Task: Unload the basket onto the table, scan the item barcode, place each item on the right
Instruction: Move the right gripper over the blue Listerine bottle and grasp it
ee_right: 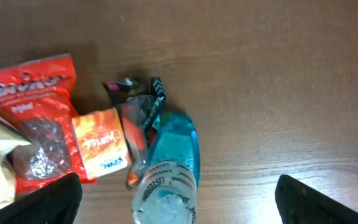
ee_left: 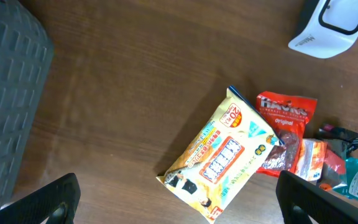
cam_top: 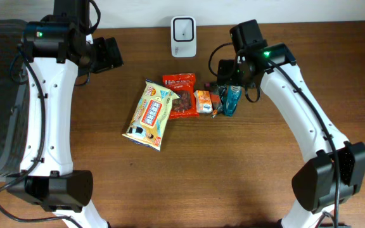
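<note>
Nothing is scanned yet, I judge. The right fingers hang spread and empty over the blue bottle, which lies between them on the desk. The left fingers are spread and empty too. The scanner stands well apart from both.

Overhead: fixed, looks straight down on the table from far off, whole work area in frame.
Left wrist: high up, faces down past the left fingers. Yellow packet and red bag lie ahead, toward the hand's right side.
Right wrist: much closer. Teal bottle just ahead, midway between the right fingers.
All three views share the red bag and the bottle.
</note>
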You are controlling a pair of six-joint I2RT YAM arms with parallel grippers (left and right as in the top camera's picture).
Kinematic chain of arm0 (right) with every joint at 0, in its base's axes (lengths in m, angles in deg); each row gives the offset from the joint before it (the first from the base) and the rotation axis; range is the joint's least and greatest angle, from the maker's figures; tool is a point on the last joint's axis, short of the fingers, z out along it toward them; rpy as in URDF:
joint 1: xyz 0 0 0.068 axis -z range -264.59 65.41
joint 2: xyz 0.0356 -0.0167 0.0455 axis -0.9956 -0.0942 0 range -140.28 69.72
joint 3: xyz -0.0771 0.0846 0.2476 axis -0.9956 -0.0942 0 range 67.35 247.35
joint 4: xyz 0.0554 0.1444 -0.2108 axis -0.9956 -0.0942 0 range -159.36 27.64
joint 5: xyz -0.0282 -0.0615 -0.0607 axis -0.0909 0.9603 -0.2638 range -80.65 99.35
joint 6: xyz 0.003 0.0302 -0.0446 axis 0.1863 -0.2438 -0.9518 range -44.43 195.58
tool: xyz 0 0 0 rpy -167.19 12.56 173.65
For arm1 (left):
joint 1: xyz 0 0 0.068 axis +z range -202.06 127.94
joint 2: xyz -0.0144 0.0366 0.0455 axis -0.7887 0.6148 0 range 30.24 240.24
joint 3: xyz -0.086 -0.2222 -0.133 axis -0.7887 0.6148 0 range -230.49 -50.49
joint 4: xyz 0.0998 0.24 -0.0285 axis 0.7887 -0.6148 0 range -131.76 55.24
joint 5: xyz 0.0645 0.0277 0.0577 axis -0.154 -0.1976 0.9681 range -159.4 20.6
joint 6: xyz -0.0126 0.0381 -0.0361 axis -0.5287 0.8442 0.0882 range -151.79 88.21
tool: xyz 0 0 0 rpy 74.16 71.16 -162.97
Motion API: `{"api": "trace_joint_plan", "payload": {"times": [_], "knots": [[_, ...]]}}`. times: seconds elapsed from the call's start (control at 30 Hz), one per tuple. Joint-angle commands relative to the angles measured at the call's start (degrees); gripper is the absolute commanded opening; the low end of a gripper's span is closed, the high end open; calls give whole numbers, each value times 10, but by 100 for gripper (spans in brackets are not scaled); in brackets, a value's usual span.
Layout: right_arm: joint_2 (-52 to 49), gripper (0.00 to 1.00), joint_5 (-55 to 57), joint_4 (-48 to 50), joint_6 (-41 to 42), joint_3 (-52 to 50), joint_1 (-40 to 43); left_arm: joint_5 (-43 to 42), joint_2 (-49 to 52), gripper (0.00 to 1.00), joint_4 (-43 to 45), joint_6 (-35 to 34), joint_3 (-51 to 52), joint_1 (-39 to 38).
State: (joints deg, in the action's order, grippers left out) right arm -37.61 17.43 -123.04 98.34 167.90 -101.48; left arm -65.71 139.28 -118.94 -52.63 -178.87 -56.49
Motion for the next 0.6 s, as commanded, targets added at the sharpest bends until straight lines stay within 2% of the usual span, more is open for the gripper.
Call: {"api": "trace_joint_plan", "payload": {"times": [0.0, 0.27, 0.3, 0.4, 0.43, 0.57], "knots": [[-27, 99, 14, -1, 7, 2, -4, 6, 1, 99, 1, -6, 1, 1], [-71, 100, -20, 0, 7, 1, -4, 6, 1, 99, 1, -6, 1, 1], [-75, 93, -20, 0, 7, 1, -4, 6, 1, 99, 1, -6, 1, 1], [-82, 62, -20, 0, 7, 1, -3, 6, 1, 99, 1, -6, 1, 1], [-82, 58, -20, 0, 7, 1, -3, 6, 1, 99, 1, -6, 1, 1], [-83, 53, -20, -15, 7, 0, -3, 6, 1, 99, 1, -6, 1, 1]]}}
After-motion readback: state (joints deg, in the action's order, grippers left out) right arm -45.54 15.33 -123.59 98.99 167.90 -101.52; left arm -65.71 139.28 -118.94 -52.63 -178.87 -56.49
